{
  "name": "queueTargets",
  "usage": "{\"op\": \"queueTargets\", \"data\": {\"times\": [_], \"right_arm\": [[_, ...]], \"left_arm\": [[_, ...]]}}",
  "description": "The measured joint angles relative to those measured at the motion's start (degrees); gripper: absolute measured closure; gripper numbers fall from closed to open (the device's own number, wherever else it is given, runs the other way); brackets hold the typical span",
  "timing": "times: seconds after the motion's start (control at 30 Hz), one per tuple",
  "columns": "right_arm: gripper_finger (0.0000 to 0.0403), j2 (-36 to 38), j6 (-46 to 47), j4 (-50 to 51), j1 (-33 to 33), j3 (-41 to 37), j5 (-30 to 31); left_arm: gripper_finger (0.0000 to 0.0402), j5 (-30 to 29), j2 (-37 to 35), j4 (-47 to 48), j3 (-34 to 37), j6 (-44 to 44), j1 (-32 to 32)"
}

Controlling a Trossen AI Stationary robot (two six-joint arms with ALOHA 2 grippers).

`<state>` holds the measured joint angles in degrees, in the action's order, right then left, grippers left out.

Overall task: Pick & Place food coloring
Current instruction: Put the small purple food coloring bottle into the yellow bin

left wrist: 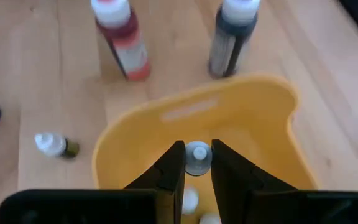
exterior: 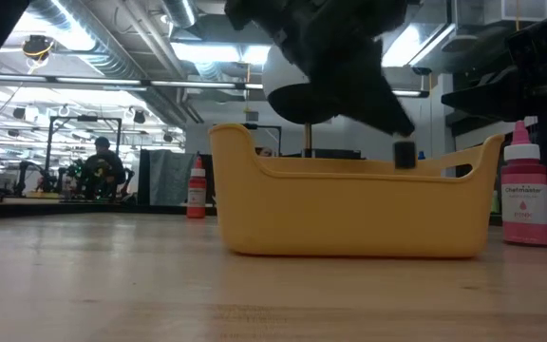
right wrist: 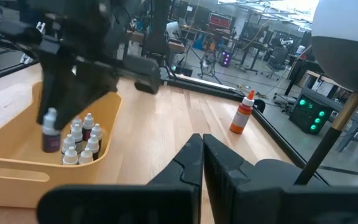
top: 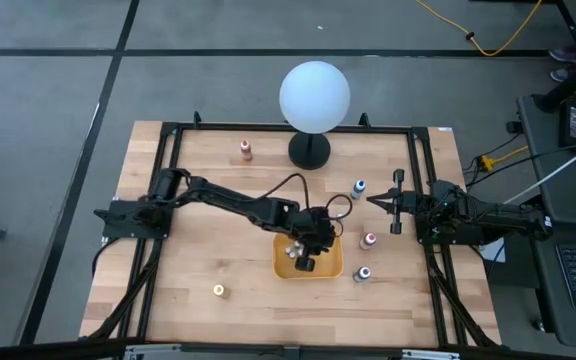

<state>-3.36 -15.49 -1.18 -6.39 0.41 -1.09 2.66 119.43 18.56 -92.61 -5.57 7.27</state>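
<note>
A food coloring bottle hung by its cap between my left claw fingers, poised over the yellow bin that already held several bottles, presumably for release there. My right claw waited pressed together, empty, near the table's right edge.

From table height I see the yellow bin sitting on the wooden table, filling the middle. The left gripper hangs over its right part, clamped on a small dark bottle just above the rim. A pink bottle stands right of the bin, an orange bottle farther back on the left. A person sits far behind.
</note>
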Motion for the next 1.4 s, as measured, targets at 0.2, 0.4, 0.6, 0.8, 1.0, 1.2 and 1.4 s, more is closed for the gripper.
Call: {"op": "queueTargets", "data": {"times": [0.2, 0.4, 0.6, 0.8, 1.0, 1.2, 1.4], "right_arm": [[0.0386, 0.00, 0.00, -0.01, -0.02, 0.00, 0.01], [0.0386, -0.01, 0.00, -0.01, -0.01, -0.01, -0.01], [0.0386, 0.00, 0.00, -0.01, -0.02, -0.01, 0.00], [0.0386, -0.02, 0.00, -0.01, 0.00, -0.01, -0.01], [0.0386, -0.01, 0.00, 0.00, -0.02, -0.01, -0.01], [0.0386, 0.00, 0.00, 0.01, -0.01, -0.01, -0.01], [0.0386, -0.02, 0.00, 0.01, 0.00, -0.01, -0.01]], "left_arm": [[0.0343, 0.33, 1.69, -0.47, 0.10, -0.31, -0.46], [0.0343, 0.39, 3.57, -2.15, -0.05, -1.22, -0.42], [0.0343, 0.52, 4.33, -2.11, 0.04, -1.72, -0.63], [0.0343, 0.51, 4.36, -3.86, 0.34, -2.29, -0.93], [0.0343, 0.46, 4.36, -3.89, 0.34, -2.66, -1.37], [0.0343, 0.24, 4.36, -3.81, 0.34, -2.72, -1.44], [0.0343, -0.08, 4.86, -4.16, 0.34, -2.69, -1.42]]}}
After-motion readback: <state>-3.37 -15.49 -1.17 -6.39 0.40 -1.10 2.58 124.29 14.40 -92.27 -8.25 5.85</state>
